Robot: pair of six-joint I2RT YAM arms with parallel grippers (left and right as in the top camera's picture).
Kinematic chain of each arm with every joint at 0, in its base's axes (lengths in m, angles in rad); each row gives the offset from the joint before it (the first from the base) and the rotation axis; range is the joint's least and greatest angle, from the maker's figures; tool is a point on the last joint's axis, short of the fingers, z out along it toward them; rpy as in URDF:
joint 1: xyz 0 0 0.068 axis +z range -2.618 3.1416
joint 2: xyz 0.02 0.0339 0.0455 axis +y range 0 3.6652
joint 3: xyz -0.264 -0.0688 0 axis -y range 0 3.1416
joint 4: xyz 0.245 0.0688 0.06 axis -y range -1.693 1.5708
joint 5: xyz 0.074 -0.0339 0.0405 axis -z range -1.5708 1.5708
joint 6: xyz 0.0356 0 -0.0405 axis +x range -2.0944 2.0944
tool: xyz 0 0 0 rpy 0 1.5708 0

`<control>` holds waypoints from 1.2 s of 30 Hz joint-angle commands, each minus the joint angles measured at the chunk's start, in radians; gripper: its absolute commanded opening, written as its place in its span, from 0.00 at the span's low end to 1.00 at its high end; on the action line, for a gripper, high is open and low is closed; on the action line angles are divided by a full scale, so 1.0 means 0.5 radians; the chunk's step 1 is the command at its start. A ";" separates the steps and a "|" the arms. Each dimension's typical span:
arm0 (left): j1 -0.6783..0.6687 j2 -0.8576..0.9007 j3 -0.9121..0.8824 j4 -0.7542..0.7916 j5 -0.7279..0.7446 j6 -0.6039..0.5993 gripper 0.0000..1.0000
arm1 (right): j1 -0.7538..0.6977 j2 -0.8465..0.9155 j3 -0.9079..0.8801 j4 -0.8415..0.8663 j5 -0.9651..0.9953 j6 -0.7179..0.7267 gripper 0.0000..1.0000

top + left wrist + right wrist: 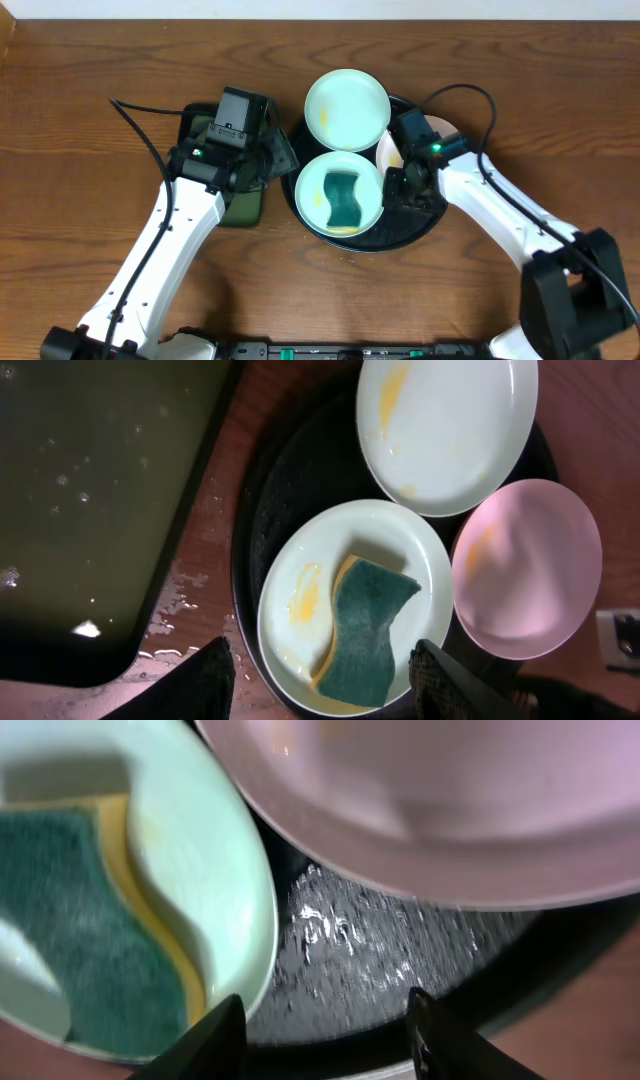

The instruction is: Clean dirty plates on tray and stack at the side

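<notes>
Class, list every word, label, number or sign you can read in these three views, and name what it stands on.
No readable text in any view.
The plates, sponge, black tray and green tray carry no lettering.
A pale patch on the left arm's wrist: too small to read.
</notes>
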 commanded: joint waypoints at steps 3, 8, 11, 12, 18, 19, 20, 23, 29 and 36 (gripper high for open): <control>0.006 0.002 0.017 -0.024 -0.010 0.028 0.57 | 0.020 0.177 0.050 0.163 0.002 -0.068 0.47; -0.050 0.002 0.017 -0.037 0.021 0.146 0.58 | 0.028 0.282 0.050 0.328 -0.031 -0.173 0.40; -0.098 0.002 0.017 -0.036 0.027 0.154 0.57 | 0.028 0.305 0.050 0.375 -0.018 -0.198 0.34; -0.110 0.002 0.017 -0.037 0.027 0.154 0.58 | 0.028 0.311 0.050 0.381 -0.019 -0.198 0.31; -0.178 0.025 -0.028 -0.043 0.027 0.155 0.57 | 0.031 0.332 0.049 0.384 -0.020 -0.198 0.18; -0.186 0.038 -0.046 -0.043 0.030 0.155 0.55 | 0.031 0.332 0.049 0.387 -0.020 -0.198 0.11; -0.195 0.054 -0.060 -0.043 0.040 0.155 0.52 | 0.031 0.332 0.049 0.387 -0.020 -0.198 0.08; -0.265 0.169 -0.082 -0.024 0.123 0.156 0.49 | 0.031 0.332 0.049 0.388 -0.021 -0.198 0.04; -0.433 0.468 -0.082 0.177 0.134 0.161 0.48 | 0.031 0.332 0.049 0.387 -0.034 -0.198 0.02; -0.526 0.728 -0.082 0.230 0.139 0.193 0.48 | 0.031 0.332 0.049 0.379 -0.034 -0.198 0.03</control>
